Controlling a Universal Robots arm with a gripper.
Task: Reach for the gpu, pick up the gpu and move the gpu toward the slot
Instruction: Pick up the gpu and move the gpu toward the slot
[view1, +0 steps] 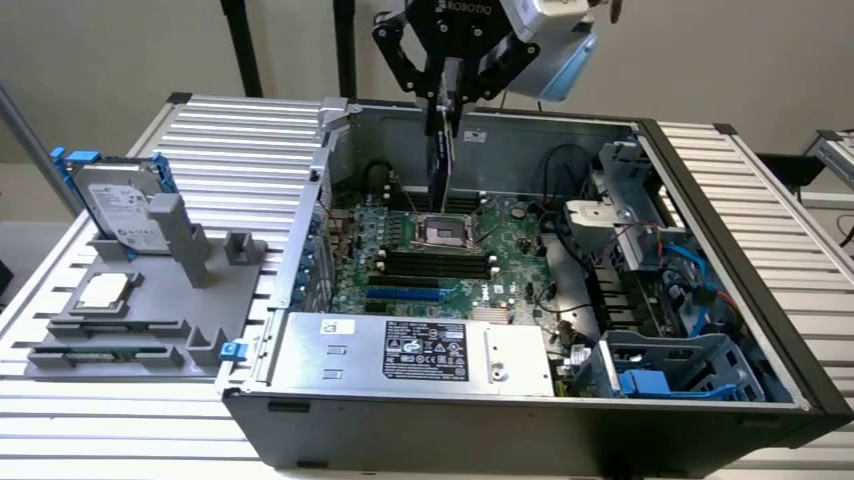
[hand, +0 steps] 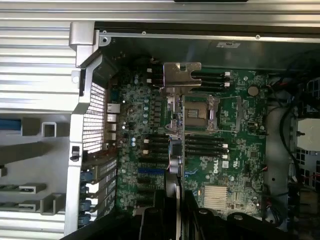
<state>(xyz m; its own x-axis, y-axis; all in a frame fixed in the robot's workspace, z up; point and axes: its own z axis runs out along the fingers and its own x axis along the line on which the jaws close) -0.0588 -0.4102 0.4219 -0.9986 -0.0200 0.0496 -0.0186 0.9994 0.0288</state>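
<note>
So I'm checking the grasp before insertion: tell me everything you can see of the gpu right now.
The gpu is a thin, dark card seen nearly edge-on, hanging upright from the hand, which is shut on its upper edge. It hangs inside the open computer case, above the green motherboard, touching nothing else. In the wrist view its silver metal bracket, with a bent tab, shows at the far end.

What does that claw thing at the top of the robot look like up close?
The gripper is black, built of jointed metal links that taper into two slim fingers. White lettering reading ROBOTIQ runs across its body. Beside it sits a pale grey and light blue housing on the wrist.
</note>
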